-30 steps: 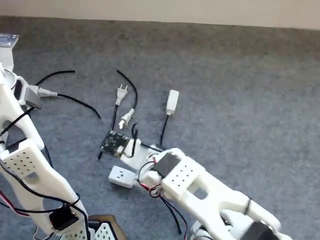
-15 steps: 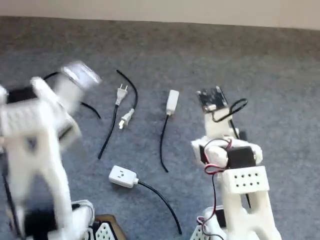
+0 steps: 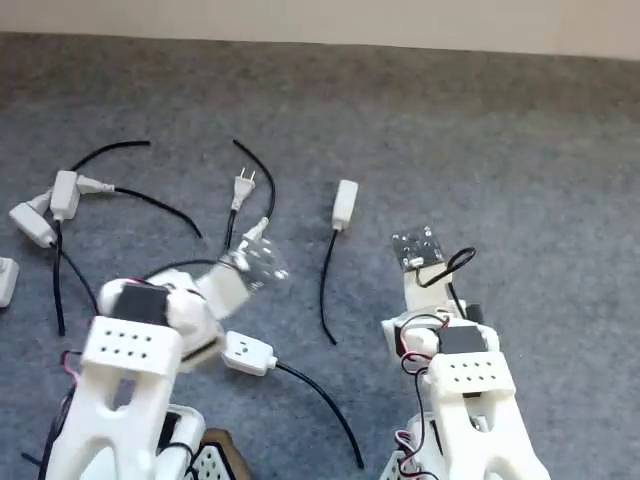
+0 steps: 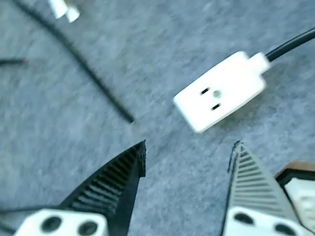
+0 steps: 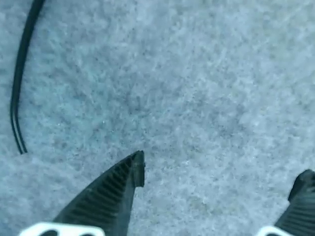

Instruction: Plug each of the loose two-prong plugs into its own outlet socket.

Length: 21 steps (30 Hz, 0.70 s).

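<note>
Sockets and plugs lie scattered on the grey carpet, and none of the middle group is joined yet. The near socket rests flat with its slotted face up and its black cord trailing to the near right, which I judge leaves the slots reachable from above. A far socket lies right of centre, its own cord running nearward. One two-prong plug lies to the left of that socket, prongs pointing far. A second plug sits just nearer, and both are loose and apart from any socket. At the far left a cluster of white connectors lies well apart from the rest; whether those are mated is too small to tell. The left gripper hangs above the carpet just beside the near socket, jaws part open, holding and touching nothing. That placing looks like a line-up on the socket or on the second plug nearby, though I cannot tell which. The right gripper hangs over bare carpet on the right, spread wide and empty. The far socket's cord lies to its left, and the gripper seems parked clear of the work.
</note>
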Motion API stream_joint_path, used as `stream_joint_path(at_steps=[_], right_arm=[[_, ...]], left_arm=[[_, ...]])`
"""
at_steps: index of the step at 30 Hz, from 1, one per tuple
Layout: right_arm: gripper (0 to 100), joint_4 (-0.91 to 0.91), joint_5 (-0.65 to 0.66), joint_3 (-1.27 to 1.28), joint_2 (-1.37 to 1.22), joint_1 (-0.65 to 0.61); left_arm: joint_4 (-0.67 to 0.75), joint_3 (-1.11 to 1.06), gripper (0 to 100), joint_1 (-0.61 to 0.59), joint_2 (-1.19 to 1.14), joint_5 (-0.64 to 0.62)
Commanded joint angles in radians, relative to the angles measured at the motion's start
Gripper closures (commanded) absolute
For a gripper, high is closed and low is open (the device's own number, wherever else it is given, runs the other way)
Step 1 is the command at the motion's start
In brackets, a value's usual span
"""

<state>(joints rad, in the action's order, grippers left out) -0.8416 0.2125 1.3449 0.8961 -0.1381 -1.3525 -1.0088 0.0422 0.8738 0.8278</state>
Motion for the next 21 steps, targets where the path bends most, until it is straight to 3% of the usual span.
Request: stream_joint_path(at_steps=[1, 6, 12, 18, 21], right_arm=[[57.4, 0.016, 0.006, -0.004, 0.019, 0.01], [57.4, 0.016, 0.006, -0.004, 0.019, 0.01], [57.4, 0.016, 0.006, -0.004, 0.019, 0.01], [57.4, 0.016, 0.006, -0.004, 0.019, 0.01], [57.4, 0.016, 0.006, -0.004, 0.019, 0.01]], left_arm=[[0.127, -0.061, 72, 0.133, 0.013, -0.06], [0.232, -0.168, 72, 0.183, 0.013, -0.087], [0.324, -0.196, 72, 0.137, 0.013, -0.086], [0.347, -0.074, 72, 0.062, -0.007, -0.086], [0.377, 0.039, 72, 0.013, -0.131, -0.091]])
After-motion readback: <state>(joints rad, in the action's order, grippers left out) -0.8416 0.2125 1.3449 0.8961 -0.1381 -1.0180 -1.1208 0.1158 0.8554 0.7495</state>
